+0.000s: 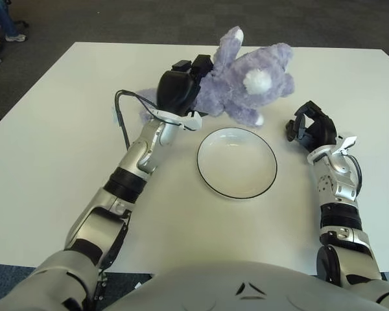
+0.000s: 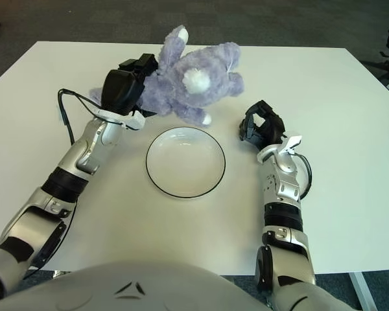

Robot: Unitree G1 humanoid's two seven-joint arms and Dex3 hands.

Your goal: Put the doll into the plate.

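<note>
Left hand (image 1: 179,91) grips the purple plush doll (image 1: 246,81), holding it off the white table (image 1: 52,142), beyond the black-rimmed white plate (image 1: 236,162). Right hand (image 1: 309,127) shows right of the plate, fingers curled, holding nothing.

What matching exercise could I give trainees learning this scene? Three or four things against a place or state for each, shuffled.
Things:
1. doll
2. plate
3. left hand
4. right hand

States:
A. holds nothing, to the right of the plate
B. purple, lifted beyond the plate
C. white with a dark rim, nothing in it
D. grasping the doll

Pairs: 1-B, 2-C, 3-D, 4-A
</note>
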